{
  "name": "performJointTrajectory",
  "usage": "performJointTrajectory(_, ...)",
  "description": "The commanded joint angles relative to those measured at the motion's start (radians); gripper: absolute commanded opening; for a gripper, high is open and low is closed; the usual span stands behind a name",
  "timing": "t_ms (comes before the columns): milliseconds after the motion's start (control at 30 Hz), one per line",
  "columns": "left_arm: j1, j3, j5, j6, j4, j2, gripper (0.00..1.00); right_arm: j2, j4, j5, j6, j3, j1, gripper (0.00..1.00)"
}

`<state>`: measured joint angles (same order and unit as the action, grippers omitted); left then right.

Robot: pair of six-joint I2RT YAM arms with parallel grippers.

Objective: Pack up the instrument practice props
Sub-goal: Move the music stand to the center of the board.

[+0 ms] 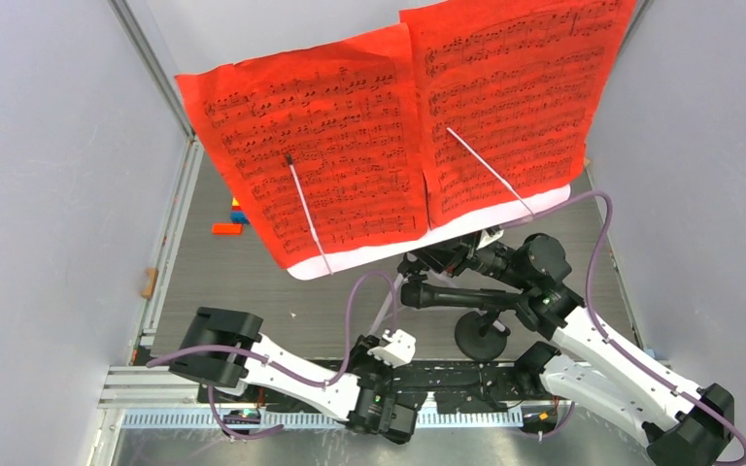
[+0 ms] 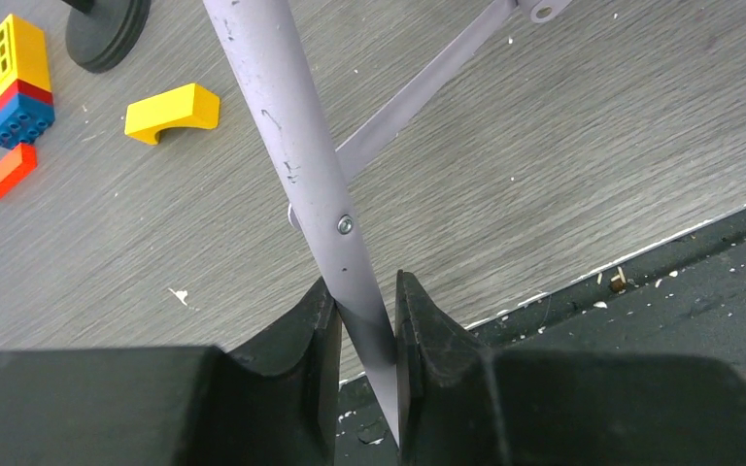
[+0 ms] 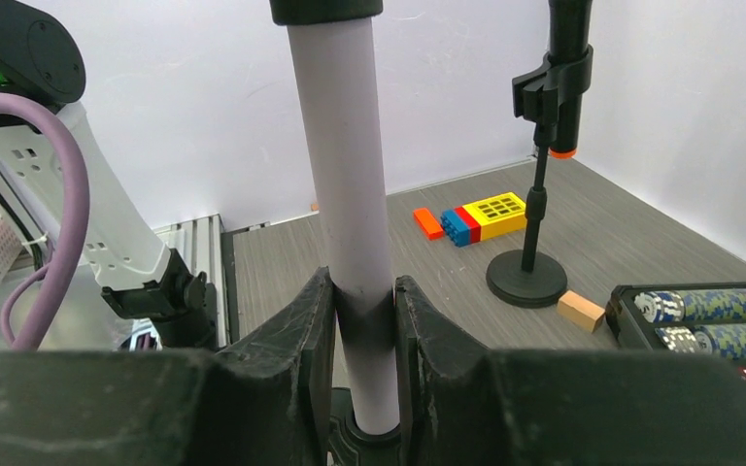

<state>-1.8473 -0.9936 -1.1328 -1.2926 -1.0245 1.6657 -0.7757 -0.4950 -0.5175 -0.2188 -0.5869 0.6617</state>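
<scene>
Left jaws clamp a silver tripod leg [image 2: 296, 146] of the music rack [image 1: 529, 206]; right jaws clamp its upright pole [image 3: 345, 146].

Right fingers [image 3: 296, 335] clamp the music rack's pale shaft [image 3: 345, 155]; a microphone [image 3: 556, 87] stands beyond.

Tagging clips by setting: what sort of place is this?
Likely a robot lab test cell: plain white panel walls box in a grey wood-grain tabletop, with two white robot arms by an aluminium rail.
</scene>
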Motion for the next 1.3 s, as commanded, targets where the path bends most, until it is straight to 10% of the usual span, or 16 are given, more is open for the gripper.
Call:
performJointTrajectory(0,-0.055,-0.031,0.083,0.015,-0.154,0.053,0.0,0.019,0.03,0.139,-0.007,0.004,-0.005,0.0)
performJointTrajectory(1033,-0.097,-0.103,0.07,-0.124,-0.308,0.113,0.0,-0.029,-0.084,0.099,0.016,0.032,-0.006,0.0)
performJointTrajectory(1267,-0.1,-0.166,0.044,-0.104,-0.307,0.145,0.67,0.067,0.002,0.166,0.03,0.079,-0.005,0.0)
